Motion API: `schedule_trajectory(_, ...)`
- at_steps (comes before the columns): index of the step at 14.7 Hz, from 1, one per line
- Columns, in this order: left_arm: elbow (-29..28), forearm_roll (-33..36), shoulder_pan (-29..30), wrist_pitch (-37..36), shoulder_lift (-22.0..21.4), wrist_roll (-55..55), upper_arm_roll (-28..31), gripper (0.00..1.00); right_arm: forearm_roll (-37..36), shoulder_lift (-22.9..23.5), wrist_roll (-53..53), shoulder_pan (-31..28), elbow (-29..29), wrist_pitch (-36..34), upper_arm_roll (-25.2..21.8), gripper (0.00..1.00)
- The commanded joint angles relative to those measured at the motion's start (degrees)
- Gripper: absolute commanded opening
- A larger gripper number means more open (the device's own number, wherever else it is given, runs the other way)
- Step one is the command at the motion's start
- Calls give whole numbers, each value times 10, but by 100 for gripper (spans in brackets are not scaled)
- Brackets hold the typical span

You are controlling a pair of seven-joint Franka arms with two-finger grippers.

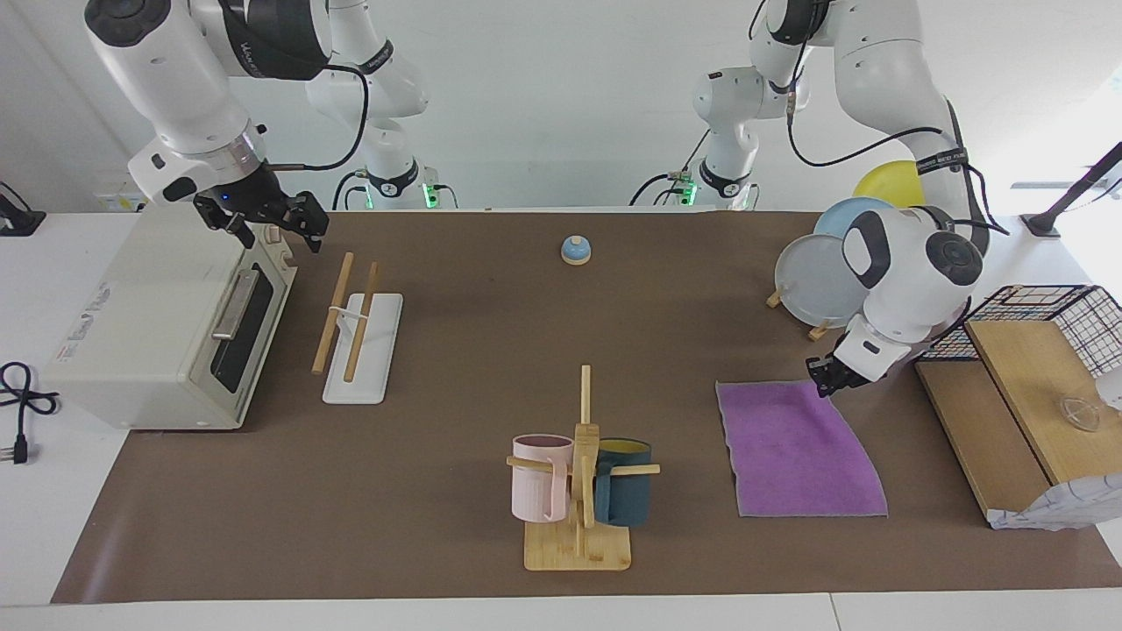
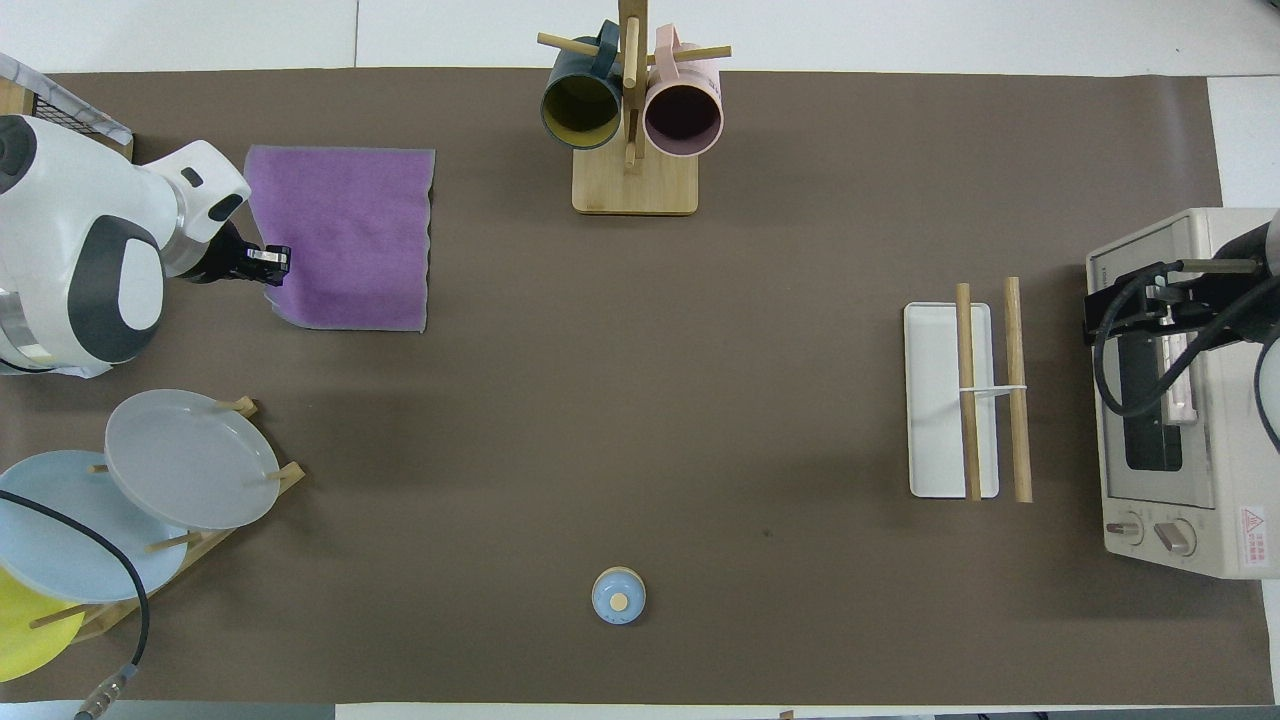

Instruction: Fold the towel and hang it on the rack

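Facing view: the thin purple rectangular towel (image 1: 799, 450) lies flat on the brown mat, at four o'clock from the table's middle. My left gripper (image 1: 828, 375) sits at the towel's corner nearest the robots; I cannot tell whether its fingers grip. My right gripper (image 1: 273, 219) waits above the cream toaster oven (image 1: 166, 333), fingers spread. The rack of two light wooden rods on a white base (image 1: 359, 337) stands beside the oven.

Overhead view: my left gripper (image 2: 268, 264) overlaps the towel's (image 2: 345, 235) edge at ten o'clock. The rack (image 2: 965, 400) is at three o'clock, well apart from the towel.
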Motion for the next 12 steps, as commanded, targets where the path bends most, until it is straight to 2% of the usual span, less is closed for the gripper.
schedule_trajectory(1,-10,0,-32,-6,-17,-3,8,0,2,-6,-12,-10,-4,-1,6,100)
schedule_trajectory(3,-22,0,-57,-1,-26,-15,9,0,2,-6,-13,-10,-4,-1,6,100)
schedule_trajectory(5,-52,5,-88,37,-38,-32,9,0,2,-6,-12,-10,-4,-1,5,100)
schedule_trajectory(7,-126,17,-117,124,-60,-73,10,0,2,-6,-13,-10,-4,-1,5,100)
schedule_trajectory(9,-175,22,-123,163,-73,-79,10,0,2,-6,-13,-10,-4,-1,6,100)
schedule_trajectory(12,-181,46,-130,171,-70,-80,9,0,2,-6,-12,-11,-4,-1,5,100)
